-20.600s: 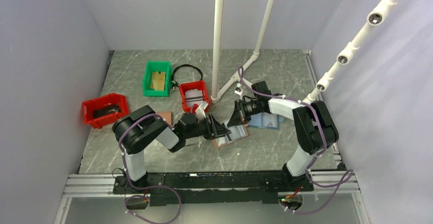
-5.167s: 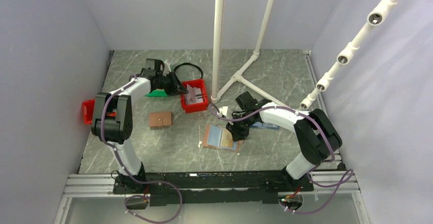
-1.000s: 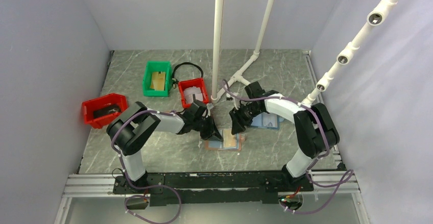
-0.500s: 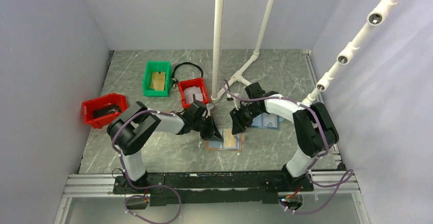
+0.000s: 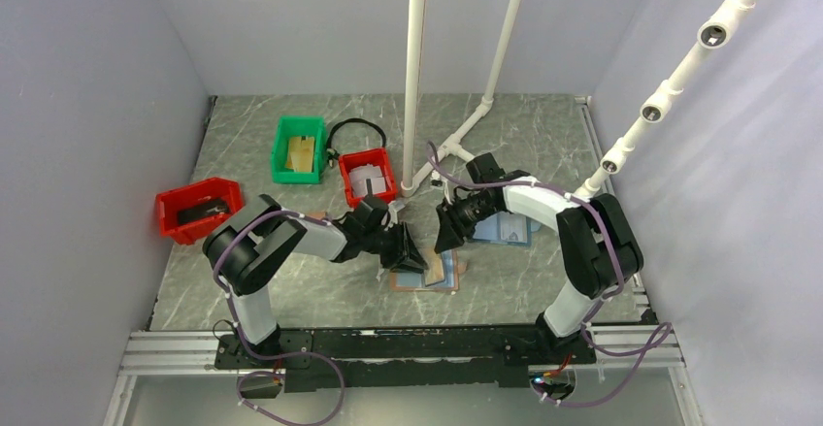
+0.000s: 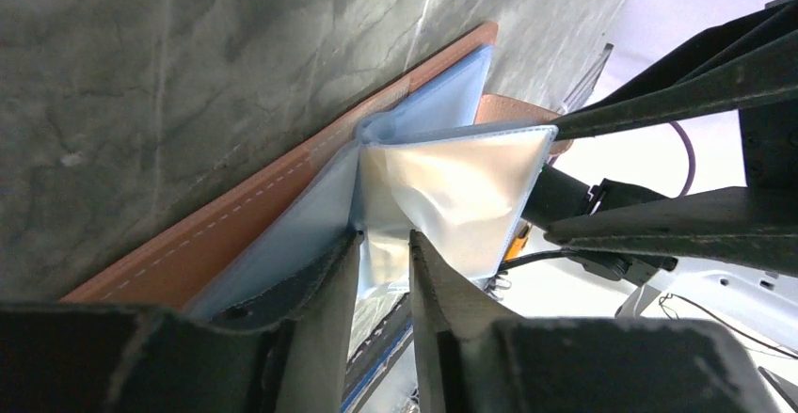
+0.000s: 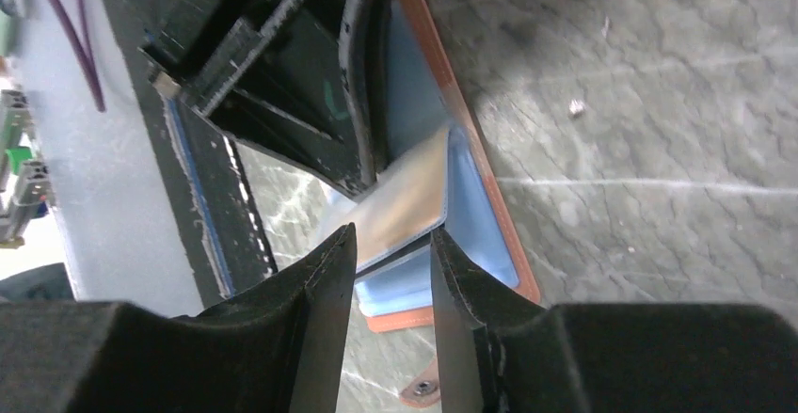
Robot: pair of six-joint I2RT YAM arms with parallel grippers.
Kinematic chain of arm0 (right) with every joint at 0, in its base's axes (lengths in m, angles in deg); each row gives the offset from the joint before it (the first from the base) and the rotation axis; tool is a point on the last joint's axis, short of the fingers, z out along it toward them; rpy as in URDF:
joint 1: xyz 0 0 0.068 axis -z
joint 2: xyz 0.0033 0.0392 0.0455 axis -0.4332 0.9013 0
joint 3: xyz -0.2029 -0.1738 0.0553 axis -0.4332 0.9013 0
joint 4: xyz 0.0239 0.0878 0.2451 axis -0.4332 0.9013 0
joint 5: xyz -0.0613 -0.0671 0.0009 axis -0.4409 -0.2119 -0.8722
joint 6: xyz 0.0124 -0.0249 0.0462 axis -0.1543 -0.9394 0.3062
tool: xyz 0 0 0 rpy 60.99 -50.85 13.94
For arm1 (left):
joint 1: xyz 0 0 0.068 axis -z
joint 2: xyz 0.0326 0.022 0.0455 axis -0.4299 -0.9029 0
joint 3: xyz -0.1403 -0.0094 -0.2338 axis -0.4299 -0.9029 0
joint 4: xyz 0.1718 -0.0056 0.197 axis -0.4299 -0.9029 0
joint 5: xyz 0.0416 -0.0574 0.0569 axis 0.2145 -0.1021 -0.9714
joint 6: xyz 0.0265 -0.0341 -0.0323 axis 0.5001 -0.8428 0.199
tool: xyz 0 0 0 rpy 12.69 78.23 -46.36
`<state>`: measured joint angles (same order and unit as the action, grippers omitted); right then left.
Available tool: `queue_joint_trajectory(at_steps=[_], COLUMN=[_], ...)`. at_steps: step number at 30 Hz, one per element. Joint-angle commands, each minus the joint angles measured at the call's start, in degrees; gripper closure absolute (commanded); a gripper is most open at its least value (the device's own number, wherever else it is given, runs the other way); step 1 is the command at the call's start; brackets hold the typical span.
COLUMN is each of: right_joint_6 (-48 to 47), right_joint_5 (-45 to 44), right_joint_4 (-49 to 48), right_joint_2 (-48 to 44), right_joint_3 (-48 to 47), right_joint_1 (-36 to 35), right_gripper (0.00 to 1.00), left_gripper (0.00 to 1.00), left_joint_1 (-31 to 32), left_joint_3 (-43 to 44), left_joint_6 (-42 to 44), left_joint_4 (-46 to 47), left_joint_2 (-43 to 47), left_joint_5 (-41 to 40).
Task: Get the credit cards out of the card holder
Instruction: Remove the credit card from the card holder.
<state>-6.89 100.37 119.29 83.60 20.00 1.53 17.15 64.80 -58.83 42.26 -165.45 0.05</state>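
The brown card holder (image 5: 444, 281) lies open on the table, light blue inside. One clear sleeve leaf (image 6: 452, 187) stands up from its spine, with a pale card inside it (image 7: 405, 208). My left gripper (image 5: 411, 255) is partly open at the lower part of that leaf (image 6: 384, 236), beside the brown edge (image 6: 235, 225). My right gripper (image 5: 445, 241) is open, its fingertips either side of the leaf's free edge (image 7: 392, 230) without closing on it. The snap tab (image 7: 421, 390) lies on the table below. The right fingers (image 6: 678, 103) show past the leaf in the left wrist view.
A small red bin (image 5: 367, 178) holds pale cards behind the left gripper. A green bin (image 5: 298, 148), a black cable loop (image 5: 355, 133) and a second red bin (image 5: 199, 209) stand at the left. An all-blue holder (image 5: 507, 230) lies under the right arm. White pipes (image 5: 415, 77) rise behind.
The holder lay flat a second ago; now one clear leaf stands up from it, close by my left gripper. The right gripper has opened around the leaf's free edge.
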Motion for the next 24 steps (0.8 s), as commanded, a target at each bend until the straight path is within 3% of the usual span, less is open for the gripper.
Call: queue_joint_trajectory(at_steps=[1, 15, 24], right_joint_6=[2.8, 5.8, 7.6], right_joint_5=[8.6, 10.2, 10.0], right_joint_4=[1.4, 0.5, -0.5], right_joint_2=[2.2, 4.1, 4.5], right_joint_3=[-2.7, -3.2, -2.9], right_joint_1=[-1.2, -1.5, -2.0], right_gripper=[0.63, 0.65, 0.67], left_gripper=[0.64, 0.35, 0.29], left_joint_1=[-0.3, -1.0, -1.0], left_joint_3=[-2.2, -4.0, -3.6], left_joint_6=[-2.1, -0.1, 1.2], left_joint_4=[5.9, 9.8, 10.3], left_joint_2=[0.0, 3.9, 4.9], left_joint_5=[-2.3, -1.6, -1.2])
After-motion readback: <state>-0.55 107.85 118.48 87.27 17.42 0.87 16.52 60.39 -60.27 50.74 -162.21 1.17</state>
